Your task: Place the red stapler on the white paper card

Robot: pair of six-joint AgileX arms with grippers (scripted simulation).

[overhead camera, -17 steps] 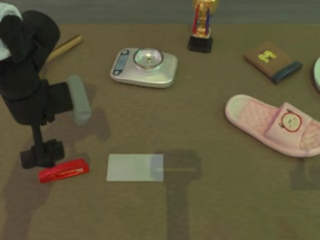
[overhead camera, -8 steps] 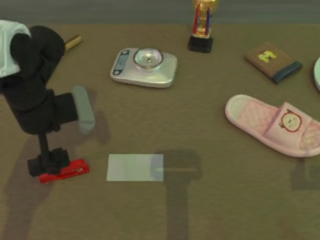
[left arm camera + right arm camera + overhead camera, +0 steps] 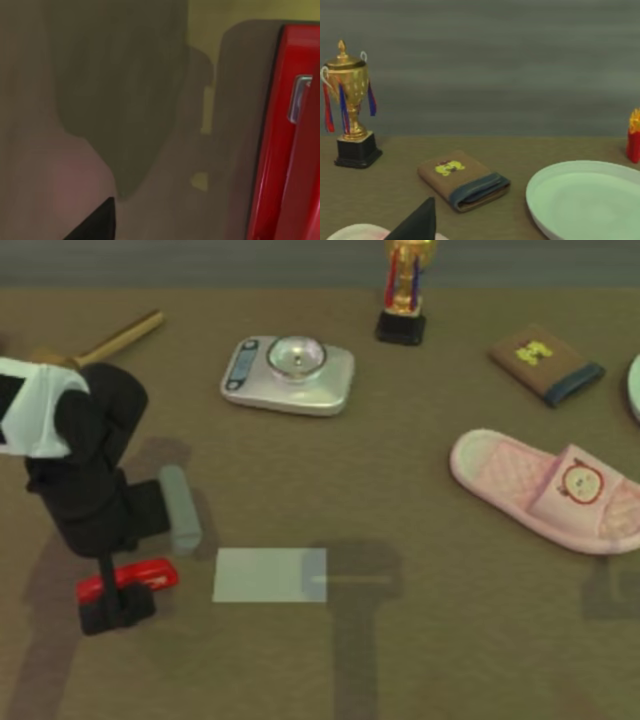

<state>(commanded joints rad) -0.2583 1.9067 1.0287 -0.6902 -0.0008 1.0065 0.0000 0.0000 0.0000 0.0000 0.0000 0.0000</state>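
L tool [image 3: 117, 608] low at lower left of frame, over red stapler [image 3: 128, 579]; grip state unclear. White paper card [image 3: 269, 574] just right.

Open counter [image 3: 420, 660] between red stapler [image 3: 150, 573] and white paper card [image 3: 269, 575], just beside each other. Left pincer [image 3: 117, 608] down over the stapler's near end. Kitchen scale [image 3: 288, 374], trophy [image 3: 402, 300], wallet [image 3: 545, 363], pink slipper [image 3: 545, 490] well apart, behind.

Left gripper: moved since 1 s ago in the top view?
Yes. The left gripper has come toward the near edge of the table, from just above the red stapler to its near side; the white paper card is unmoved.
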